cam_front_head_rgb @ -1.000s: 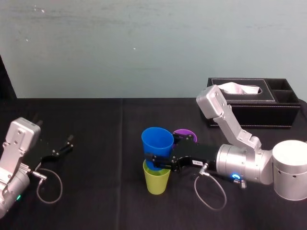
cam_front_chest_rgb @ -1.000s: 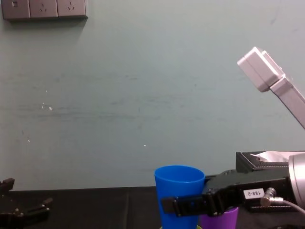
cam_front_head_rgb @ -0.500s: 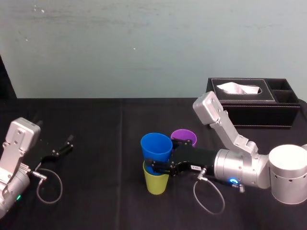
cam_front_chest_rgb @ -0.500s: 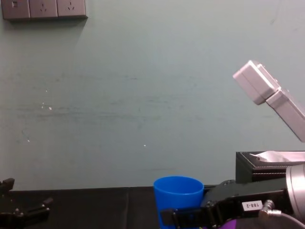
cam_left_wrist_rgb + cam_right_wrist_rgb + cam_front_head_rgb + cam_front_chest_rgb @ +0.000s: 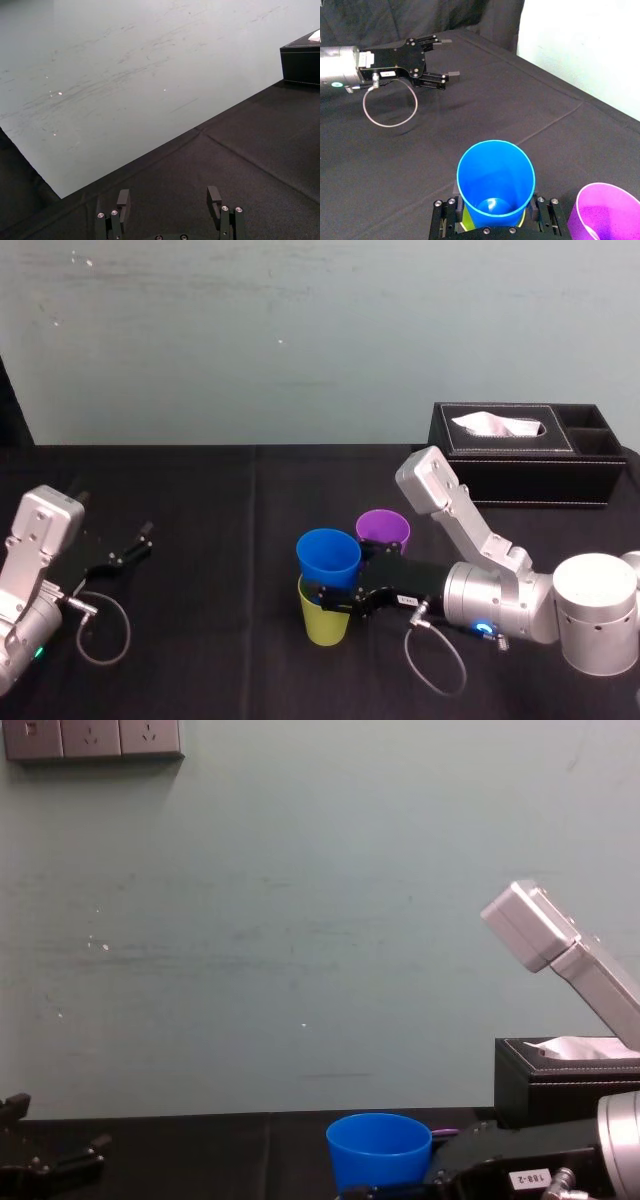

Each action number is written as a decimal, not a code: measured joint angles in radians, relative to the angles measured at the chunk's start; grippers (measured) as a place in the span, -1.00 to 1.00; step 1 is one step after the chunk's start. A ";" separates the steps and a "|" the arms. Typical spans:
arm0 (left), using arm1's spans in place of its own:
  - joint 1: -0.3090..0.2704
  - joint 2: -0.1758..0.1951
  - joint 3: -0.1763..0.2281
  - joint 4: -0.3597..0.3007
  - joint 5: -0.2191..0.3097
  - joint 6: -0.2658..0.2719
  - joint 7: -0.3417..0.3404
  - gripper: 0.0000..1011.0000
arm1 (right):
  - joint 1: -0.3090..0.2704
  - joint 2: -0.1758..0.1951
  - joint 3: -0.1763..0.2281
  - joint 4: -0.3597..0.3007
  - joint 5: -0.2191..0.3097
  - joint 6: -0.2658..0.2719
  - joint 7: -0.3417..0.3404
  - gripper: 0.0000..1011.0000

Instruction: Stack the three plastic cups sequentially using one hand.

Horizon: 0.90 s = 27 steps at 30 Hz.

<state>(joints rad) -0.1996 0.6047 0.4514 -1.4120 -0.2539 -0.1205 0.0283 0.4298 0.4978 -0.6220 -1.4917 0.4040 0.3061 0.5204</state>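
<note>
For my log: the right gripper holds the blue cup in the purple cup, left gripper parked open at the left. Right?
No: in the head view the right gripper holds the blue cup in the yellow-green cup; the purple cup stands apart, and the left gripper is parked open.

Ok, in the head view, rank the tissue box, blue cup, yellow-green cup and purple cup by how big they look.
1. black tissue box
2. blue cup
3. yellow-green cup and purple cup: unranked, both partly hidden, by the blue cup and the right tool.
</note>
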 joint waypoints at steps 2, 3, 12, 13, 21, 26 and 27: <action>0.000 0.000 0.000 0.000 0.000 0.000 0.000 0.98 | 0.000 0.000 0.000 0.000 0.000 0.000 0.000 0.43; 0.000 0.000 0.000 0.000 0.000 0.000 0.000 0.98 | 0.000 0.000 0.000 0.000 0.000 0.000 0.000 0.43; 0.000 0.000 0.000 0.000 0.000 0.000 0.000 0.98 | 0.001 0.000 0.000 -0.002 0.003 0.000 -0.001 0.43; 0.000 0.000 0.000 0.000 0.000 0.000 0.000 0.98 | 0.001 0.001 0.000 -0.002 0.003 0.000 -0.001 0.43; 0.000 0.000 0.000 0.000 0.000 0.000 0.000 0.98 | 0.002 0.001 0.001 -0.003 0.004 0.000 -0.002 0.79; 0.000 0.000 0.000 0.000 0.000 0.000 0.000 0.98 | 0.002 0.001 0.001 -0.004 0.005 0.001 -0.002 0.99; 0.000 0.000 0.000 0.000 0.000 0.000 0.000 0.98 | 0.002 0.001 0.002 -0.004 0.005 0.001 -0.002 0.99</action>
<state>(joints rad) -0.1995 0.6047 0.4513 -1.4120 -0.2539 -0.1205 0.0283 0.4316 0.4987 -0.6204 -1.4954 0.4087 0.3068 0.5179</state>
